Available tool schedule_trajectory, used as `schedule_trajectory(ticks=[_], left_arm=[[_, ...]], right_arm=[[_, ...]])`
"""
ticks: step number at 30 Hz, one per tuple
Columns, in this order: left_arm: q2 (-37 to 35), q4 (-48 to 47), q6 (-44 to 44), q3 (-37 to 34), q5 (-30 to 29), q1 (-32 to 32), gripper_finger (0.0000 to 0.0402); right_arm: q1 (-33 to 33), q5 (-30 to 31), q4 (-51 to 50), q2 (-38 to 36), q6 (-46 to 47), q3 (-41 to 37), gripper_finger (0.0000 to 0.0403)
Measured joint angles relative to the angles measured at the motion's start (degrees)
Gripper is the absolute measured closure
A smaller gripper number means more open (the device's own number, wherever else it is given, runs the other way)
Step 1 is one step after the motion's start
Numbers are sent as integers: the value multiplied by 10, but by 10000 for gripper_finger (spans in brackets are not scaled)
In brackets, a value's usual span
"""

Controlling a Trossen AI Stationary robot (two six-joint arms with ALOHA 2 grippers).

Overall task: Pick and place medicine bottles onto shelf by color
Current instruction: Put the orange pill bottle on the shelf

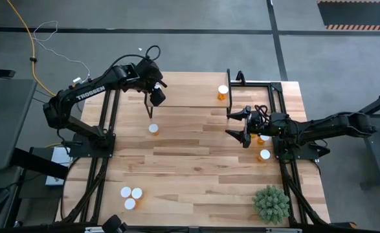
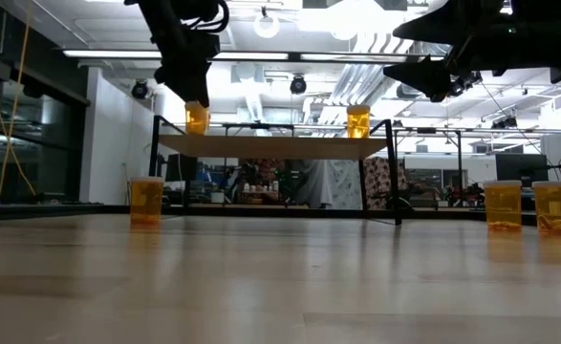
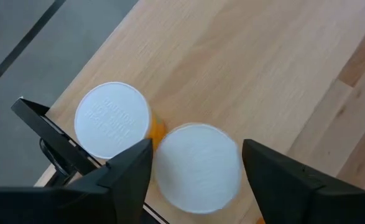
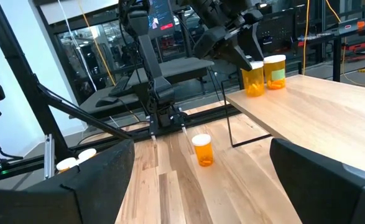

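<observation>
The shelf (image 1: pixel 190 87) stands at the table's far side. Two amber medicine bottles with white caps stand near its left end: one (image 3: pixel 198 167) between the fingers of my left gripper (image 4: pixel 235 46), the other (image 3: pixel 112 119) just beside it. The left gripper hangs above them, tipped steeply down and open, a finger on each side of the cap. A third bottle (image 1: pixel 223 92) stands farther right on the shelf. Another (image 1: pixel 153 129) stands on the table in front of the shelf. My right gripper (image 1: pixel 238 124) hovers open at the right, holding nothing. My left gripper straddles the white cap (image 3: pixel 198 167) of the bottle from above, slanting down. A narrow gap shows between the cap and one finger (image 3: pixel 275 171). Whether the other finger (image 3: pixel 132 165) touches the cap, I cannot tell. The bottle stands upright on the shelf (image 4: pixel 306 109).
Two bottles (image 1: pixel 265 155) (image 1: pixel 263 137) stand by the right arm. Three more white-capped bottles (image 1: pixel 131 194) cluster at the near left. A spiky green plant (image 1: pixel 271 203) stands at the near right corner. The shelf's black legs (image 1: pixel 230 97) rise from the table.
</observation>
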Motion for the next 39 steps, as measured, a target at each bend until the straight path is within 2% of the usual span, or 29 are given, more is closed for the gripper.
schedule_trajectory(ticks=[9,15,18,22,26,30,34,39], left_arm=[[0,-6,-1,4,-1,0,137],[-2,-40,-7,66,0,0,136],[-15,-35,-24,84,10,-5,137],[-51,-23,-49,67,40,-23,137],[-117,30,-69,-9,54,-68,137],[-213,143,-116,-135,39,-136,137],[-307,231,-171,-266,-31,-223,137],[-395,297,-234,-417,-136,-340,137]], right_arm=[[0,0,0,0,0,0,37],[0,0,0,0,0,0,37],[0,0,0,0,0,0,37],[0,0,0,0,0,0,37],[0,0,0,0,0,0,37],[0,0,0,0,0,0,37],[0,0,0,0,0,0,37],[0,0,0,0,-2,0,37]])
